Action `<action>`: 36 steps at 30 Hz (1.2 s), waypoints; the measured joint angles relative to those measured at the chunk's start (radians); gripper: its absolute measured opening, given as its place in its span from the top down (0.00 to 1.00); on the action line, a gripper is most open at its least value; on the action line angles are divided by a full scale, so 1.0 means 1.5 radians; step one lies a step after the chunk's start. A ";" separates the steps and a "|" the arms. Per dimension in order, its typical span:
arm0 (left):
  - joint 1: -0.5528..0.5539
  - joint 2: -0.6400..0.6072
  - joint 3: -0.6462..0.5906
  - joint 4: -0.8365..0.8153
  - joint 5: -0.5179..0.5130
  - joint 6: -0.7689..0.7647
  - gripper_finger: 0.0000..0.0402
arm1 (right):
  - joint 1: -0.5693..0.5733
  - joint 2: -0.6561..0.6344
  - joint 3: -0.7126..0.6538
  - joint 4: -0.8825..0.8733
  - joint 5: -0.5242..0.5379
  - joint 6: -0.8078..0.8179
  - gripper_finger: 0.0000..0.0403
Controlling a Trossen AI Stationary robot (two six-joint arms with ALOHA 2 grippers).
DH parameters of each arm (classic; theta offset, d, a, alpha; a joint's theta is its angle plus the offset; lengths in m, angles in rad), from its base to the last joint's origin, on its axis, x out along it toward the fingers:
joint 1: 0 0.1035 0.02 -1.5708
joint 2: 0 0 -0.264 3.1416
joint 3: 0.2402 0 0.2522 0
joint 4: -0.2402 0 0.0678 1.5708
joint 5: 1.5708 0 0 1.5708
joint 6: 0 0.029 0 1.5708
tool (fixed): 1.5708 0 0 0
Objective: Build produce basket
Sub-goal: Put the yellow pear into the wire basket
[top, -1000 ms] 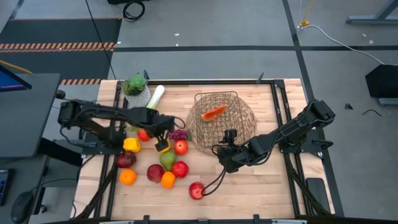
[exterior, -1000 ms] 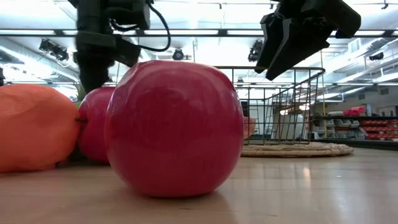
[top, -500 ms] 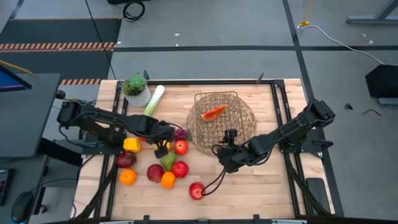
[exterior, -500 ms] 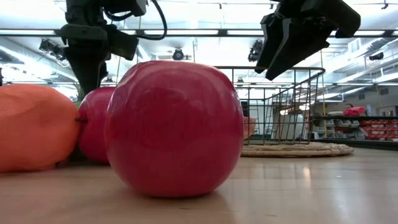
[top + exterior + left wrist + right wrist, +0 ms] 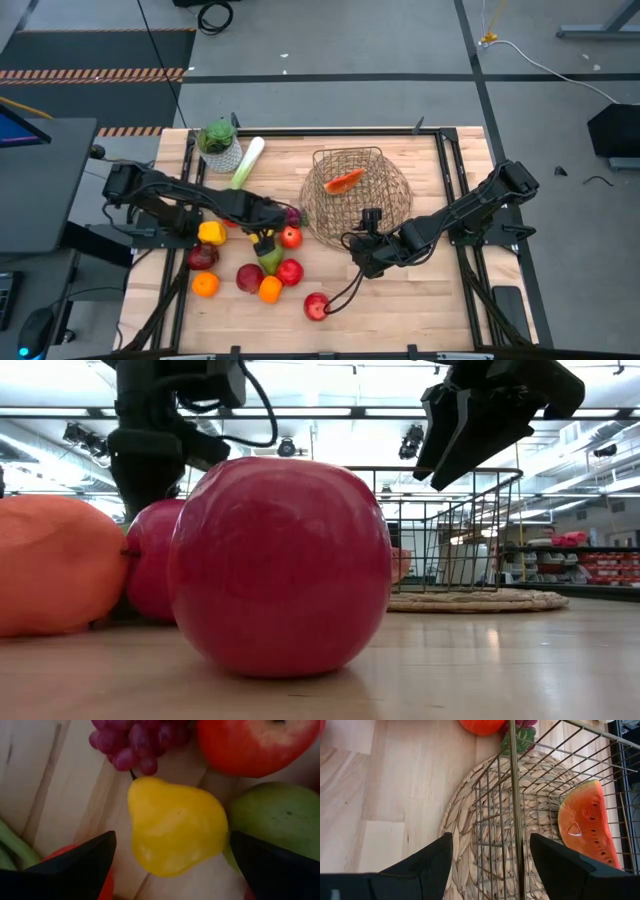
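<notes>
Left gripper (image 5: 264,240): fingers spread wide, empty, poised over the yellow fruit (image 5: 175,827) with one finger on each side.
Right gripper (image 5: 356,250): partly open, empty, beside the basket (image 5: 385,205) rim.
Basket contents: watermelon slice (image 5: 344,181).
Produce: clustered left of basket.

On the bench (image 5: 420,310) we find the basket (image 5: 355,195) right of centre, with a watermelon slice (image 5: 344,180) lying in it. The produce (image 5: 255,262) clusters to the basket's left: grapes (image 5: 291,215) just beside its wall, an apple (image 5: 291,237) in front of them, a pear (image 5: 270,259) nearer the front still. One apple (image 5: 316,306) lies apart (nearest the front edge). At the back left stands a potted plant (image 5: 219,145), a leek (image 5: 247,162) beside it. The left gripper (image 5: 262,238) hovers over the cluster, its open fingers either side of a pear-shaped fruit (image 5: 175,827); the right gripper (image 5: 356,250) sits at the basket's front edge.
</notes>
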 joint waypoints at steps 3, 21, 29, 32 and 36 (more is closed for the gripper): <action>0.000 0.026 0.000 0.000 0.003 0.000 0.00 | 0.000 0.000 0.000 0.000 0.000 0.000 0.33; 0.018 0.030 0.000 -0.015 0.031 0.001 0.18 | 0.000 0.000 0.000 0.000 -0.001 0.000 0.33; 0.031 0.018 0.042 -0.074 0.030 0.021 0.19 | 0.000 0.000 0.000 -0.002 -0.001 -0.004 0.33; 0.031 0.013 0.101 -0.087 0.029 0.045 0.18 | 0.000 0.000 0.000 -0.007 0.000 -0.005 0.33; 0.031 0.009 0.208 -0.081 0.021 0.103 0.18 | 0.000 0.000 0.000 -0.043 0.038 -0.004 0.33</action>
